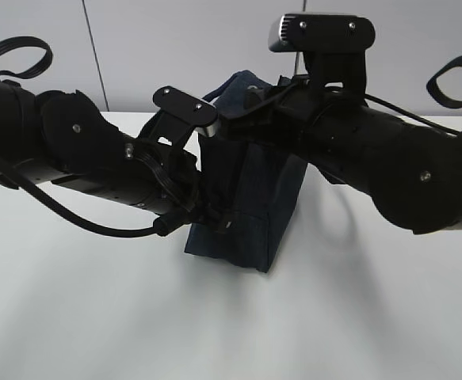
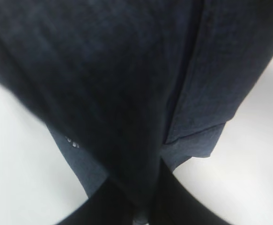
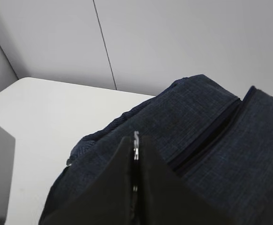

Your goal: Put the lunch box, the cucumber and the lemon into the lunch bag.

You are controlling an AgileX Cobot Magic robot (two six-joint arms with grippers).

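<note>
- Here both arms meet at the lunch bag (image 1: pixel 250 206), which stands upright near the middle of the white desk (image 1: pixel 96 317), the one task item in sight.
- The left claw (image 1: pixel 207 214) presses against the bag's left side low down; its wrist view is filled with dark navy fabric, and two dark fingers (image 2: pixel 103 206) converge at the bottom of that picture with cloth pinched where they meet. It reads as closed on the bag's side wall, probably to hold the soft bag steady.
- The right claw (image 3: pixel 135 154) sits on top of the bag, its two fingers pressed together with only a thin seam between them; a small metal glint shows in that seam, most likely the zipper pull, though it is too small to be sure. So the claw is narrow, apparently nipping the pull.
- The zipper line (image 3: pixel 206 138) runs diagonally across the bag's top and looks shut where it shows.
- The split of work makes sense: one arm anchors the fabric so the other can draw the zipper without dragging the whole bag.
- The lunch box, the cucumber and the lemon appear in none of the views, so whether they are inside cannot be told.
</note>
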